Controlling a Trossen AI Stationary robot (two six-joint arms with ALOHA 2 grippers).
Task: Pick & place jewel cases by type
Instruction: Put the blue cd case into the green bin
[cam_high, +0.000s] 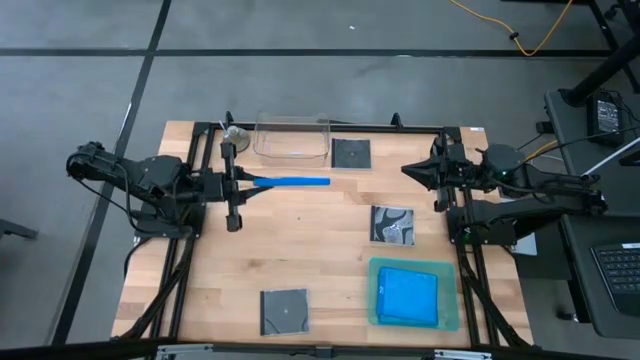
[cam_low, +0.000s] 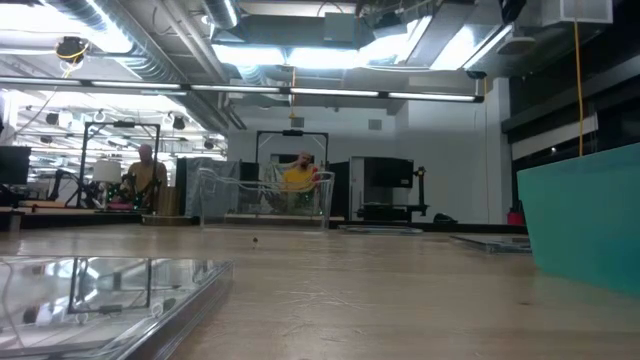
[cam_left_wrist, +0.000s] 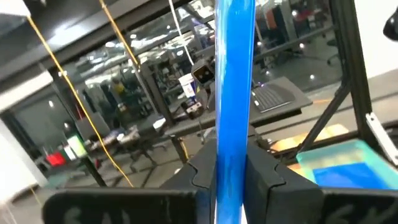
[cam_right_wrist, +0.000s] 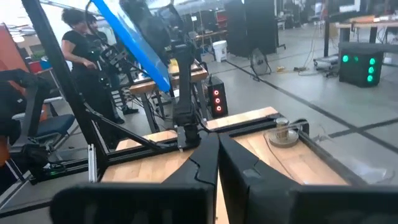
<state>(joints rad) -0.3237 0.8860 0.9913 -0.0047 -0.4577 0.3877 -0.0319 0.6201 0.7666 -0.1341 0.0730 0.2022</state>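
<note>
Left gripper (cam_high: 244, 182) is up over the bench (cam_high: 300, 240), jaws clamped on one end of a blue jewel case (cam_high: 290, 182) held edge-on. The case points toward the bench middle, just in front of the clear tub (cam_high: 292, 140) at the far edge. In the left wrist view the blue case (cam_left_wrist: 233, 99) stands between the two fingers (cam_left_wrist: 205, 177).

Right gripper (cam_high: 412, 170) hangs over the right side, jaws closed on nothing, fingers (cam_right_wrist: 205, 165) pressed together.

More blue cases (cam_high: 409, 295) lie in the green tray (cam_high: 452, 322) at the near right. A dark square case (cam_high: 351, 153) lies just right of the tub. The patterned case (cam_high: 393, 224) lies between that one and the tray. Another dark case (cam_high: 285, 310) lies near the front edge.

People show in the room behind.
</note>
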